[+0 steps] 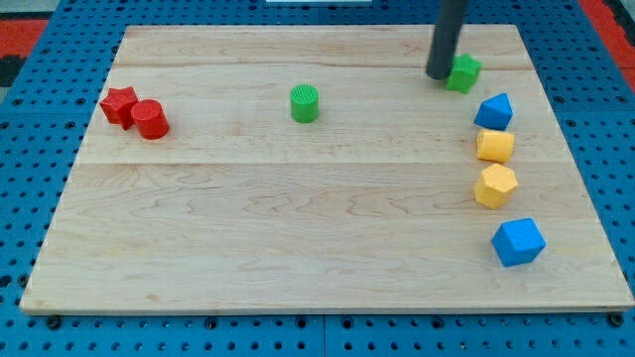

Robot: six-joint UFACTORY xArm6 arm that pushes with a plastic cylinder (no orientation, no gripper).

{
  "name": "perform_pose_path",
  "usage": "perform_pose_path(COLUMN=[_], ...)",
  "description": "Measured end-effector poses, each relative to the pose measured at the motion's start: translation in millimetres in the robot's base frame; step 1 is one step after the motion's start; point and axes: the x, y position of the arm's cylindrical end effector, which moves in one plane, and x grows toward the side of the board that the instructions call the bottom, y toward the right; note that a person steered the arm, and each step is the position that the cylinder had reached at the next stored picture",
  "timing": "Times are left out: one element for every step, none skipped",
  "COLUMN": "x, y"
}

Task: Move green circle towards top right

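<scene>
The green circle point(305, 103) is a short green cylinder standing on the wooden board point(298, 238), a little left of the middle and towards the view's top. My tip point(438, 74) is at the end of the dark rod, far to the right of the green circle, near the view's top right. The tip sits just left of a green star-shaped block point(463, 72), touching it or nearly so.
A red star block point(119, 104) and a red cylinder point(151, 120) sit together at the left. Down the right side stand a blue block point(494, 111), two yellow blocks point(495, 146) point(494, 185) and a second blue block point(518, 242).
</scene>
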Motion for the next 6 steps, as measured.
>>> perform_pose_path(x=[-0.1, -9.6, -41.5, -44.7, -20.0, 44.3], y=[19.8, 11.5, -58.1, -151.1, -243.2, -277.6])
